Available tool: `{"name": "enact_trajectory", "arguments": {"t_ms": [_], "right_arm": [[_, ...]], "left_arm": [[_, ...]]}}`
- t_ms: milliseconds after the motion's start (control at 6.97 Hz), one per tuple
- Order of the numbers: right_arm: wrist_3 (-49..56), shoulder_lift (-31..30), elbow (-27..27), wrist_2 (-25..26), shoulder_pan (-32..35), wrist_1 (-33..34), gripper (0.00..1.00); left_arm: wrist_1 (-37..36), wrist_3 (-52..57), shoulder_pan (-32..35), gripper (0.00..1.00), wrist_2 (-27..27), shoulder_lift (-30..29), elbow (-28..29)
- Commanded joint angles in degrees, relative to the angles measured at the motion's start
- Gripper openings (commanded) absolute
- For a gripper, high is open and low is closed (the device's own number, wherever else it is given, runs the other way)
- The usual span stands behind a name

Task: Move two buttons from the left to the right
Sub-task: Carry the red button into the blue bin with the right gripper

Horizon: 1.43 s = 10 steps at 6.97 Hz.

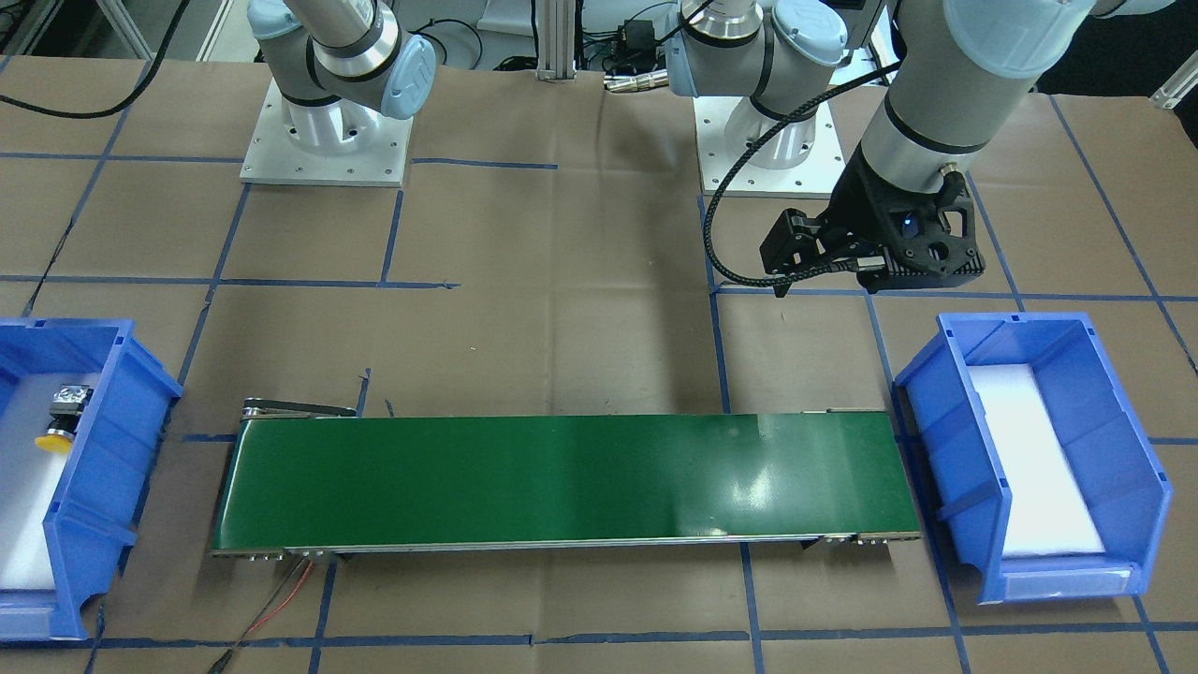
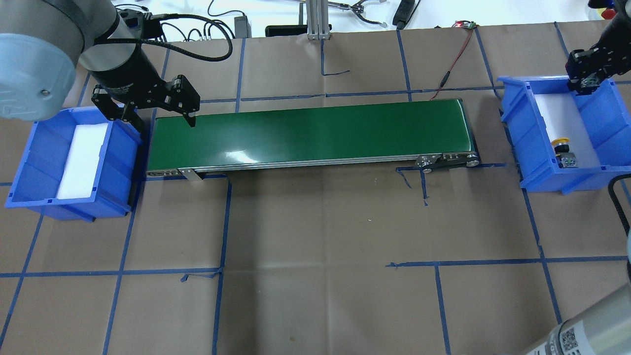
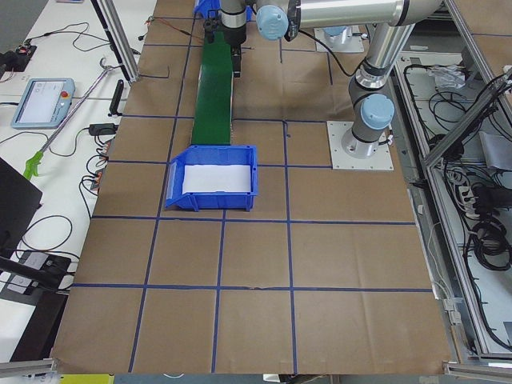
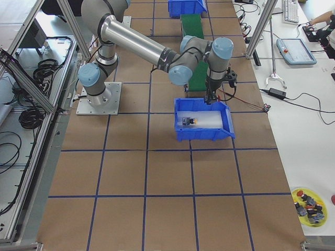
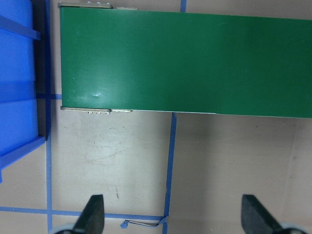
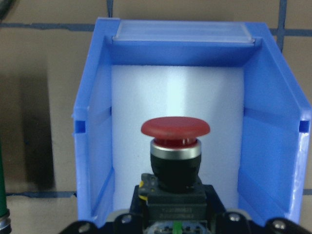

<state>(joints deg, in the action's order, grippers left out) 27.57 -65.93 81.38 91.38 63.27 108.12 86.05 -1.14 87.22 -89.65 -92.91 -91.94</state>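
The yellow-capped button (image 2: 560,145) lies on its side on the white foam in the right blue bin (image 2: 512,98). It also shows in the front view (image 1: 58,423) and the right side view (image 4: 190,121). My right gripper (image 2: 584,81) hangs over the far end of that bin. In the right wrist view my right gripper (image 6: 175,226) is shut on the red-capped button (image 6: 175,129), held cap-forward above the foam. My left gripper (image 2: 163,111) is open and empty above the left end of the green conveyor (image 2: 315,130); its fingertips (image 5: 95,214) stand wide apart.
The left blue bin (image 2: 29,148) holds only white foam and stands just left of my left gripper. A red wire (image 2: 456,54) runs from the conveyor's far right corner. A yellow dish of spare buttons (image 4: 309,204) sits off the table.
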Motion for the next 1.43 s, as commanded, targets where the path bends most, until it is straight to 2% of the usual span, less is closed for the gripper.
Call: {"name": "enact_trajectory", "arguments": {"t_ms": [0,574,717,1004,1147,1291], "right_arm": [[-0.2,6.0,0.2,-0.1,-0.2,8.0,0.04],[0.2,9.9,3.7,-0.1,-0.2,9.6,0.04],[0.1,10.1,3.5,-0.1,-0.5,9.7,0.11],[-0.2,9.8,3.3,-2.0,-0.5,9.8,0.96],[0.1,9.7,3.3,-5.0,-0.5,9.6,0.99],[-0.1,9.4,3.2,-5.1,-0.5,9.5,0.99]], "left_arm": [[0.0,0.0,0.0,1.0,0.0,0.0,0.0],[0.0,0.0,0.0,1.0,0.0,0.0,0.0],[0.0,0.0,0.0,1.0,0.0,0.0,0.0],[-0.1,0.0,0.0,1.0,0.0,0.0,0.0],[-0.1,0.0,0.0,1.0,0.1,0.0,0.0],[-0.1,0.0,0.0,1.0,0.1,0.0,0.0]]}}
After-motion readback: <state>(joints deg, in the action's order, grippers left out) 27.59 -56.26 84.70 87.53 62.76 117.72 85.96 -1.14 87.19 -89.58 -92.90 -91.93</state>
